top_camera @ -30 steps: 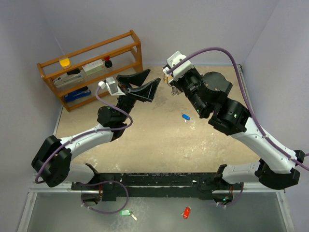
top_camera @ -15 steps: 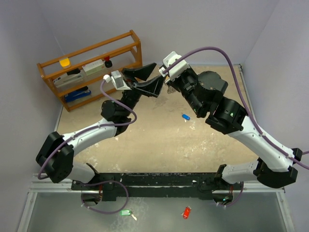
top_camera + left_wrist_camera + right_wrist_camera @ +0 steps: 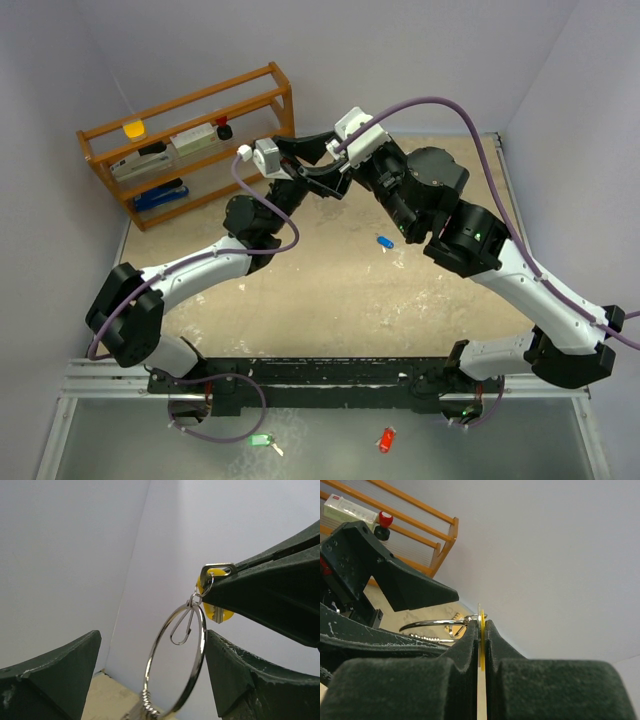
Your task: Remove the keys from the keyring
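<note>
My right gripper (image 3: 481, 625) is shut on a yellow-headed key (image 3: 220, 615) and a silver key (image 3: 218, 570), held edge-on high above the table. The keyring (image 3: 176, 660), a thin silver ring with a small wire clip, hangs from them. Several more clips bunch at its bottom edge, mostly cut off. My left gripper (image 3: 152, 640) is open with its jaws on either side of the ring, which lies close to the right-hand finger (image 3: 240, 680). From above, both grippers meet (image 3: 338, 167). A blue-headed key (image 3: 385, 241) lies loose on the table.
A wooden rack (image 3: 190, 140) with small items stands at the back left. A green tag (image 3: 260, 439) and a red tag (image 3: 386, 439) lie on the lower ledge in front of the arm bases. The sandy tabletop (image 3: 330, 290) is walled on three sides.
</note>
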